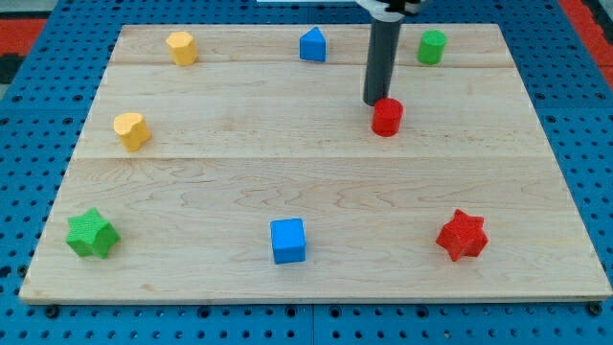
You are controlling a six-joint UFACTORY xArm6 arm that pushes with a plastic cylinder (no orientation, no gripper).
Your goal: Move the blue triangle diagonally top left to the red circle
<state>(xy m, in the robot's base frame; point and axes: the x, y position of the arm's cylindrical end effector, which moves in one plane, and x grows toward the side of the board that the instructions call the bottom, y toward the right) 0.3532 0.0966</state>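
Observation:
The blue triangle [312, 45] sits near the view's top edge of the wooden board [239, 163], a little left of centre. The red circle [387, 117] stands at upper right of centre. My tip [374, 103] is the lower end of the dark rod and sits just at the red circle's upper left side, close to or touching it. The tip is to the right of and below the blue triangle, well apart from it.
A green cylinder [432, 46] is at top right. A yellow hexagon-like block [182, 47] is at top left, a yellow heart-like block [132, 130] at left. A green star [91, 233], a blue cube [287, 241] and a red star [463, 235] lie along the bottom.

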